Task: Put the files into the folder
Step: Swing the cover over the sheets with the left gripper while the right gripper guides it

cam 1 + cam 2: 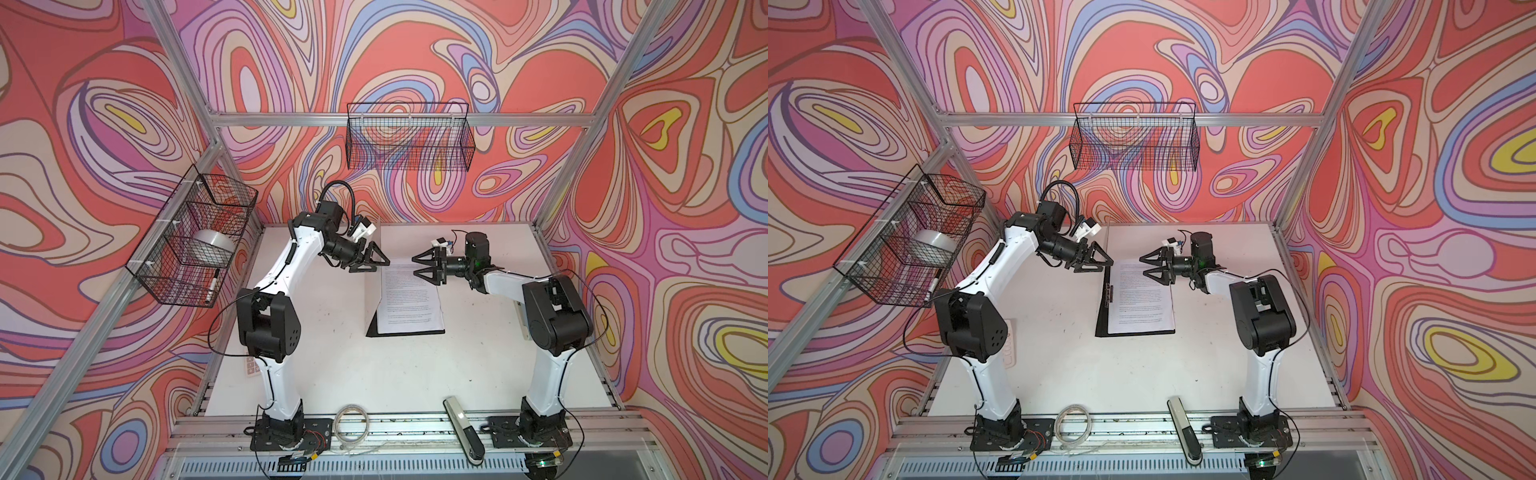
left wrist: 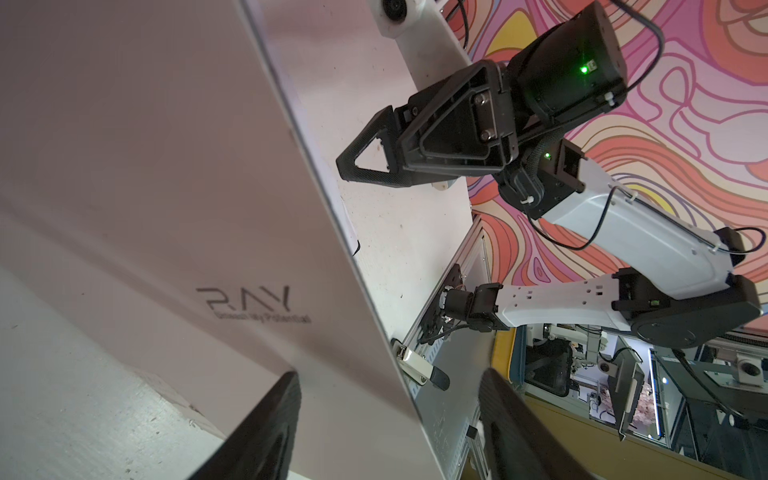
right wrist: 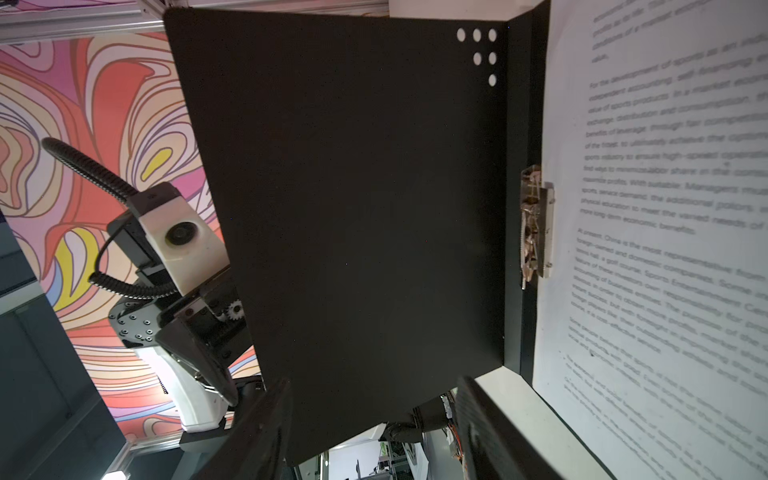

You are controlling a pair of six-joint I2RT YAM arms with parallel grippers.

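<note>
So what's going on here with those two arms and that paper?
Two robot arms are filing paper. The printed white paper sheets already lie on the black inside of the flat white-grey folder, beside its metal spine clip. The folder's cover stands nearly upright. The left hand is open around the cover's edge, not clamping it; the right hand hovers open above the sheets' far end. The folder is not yet closed.

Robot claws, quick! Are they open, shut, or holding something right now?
Left gripper: open, holding nothing, next to the raised folder cover.
Right gripper: open, holding nothing, above the papers.
</note>
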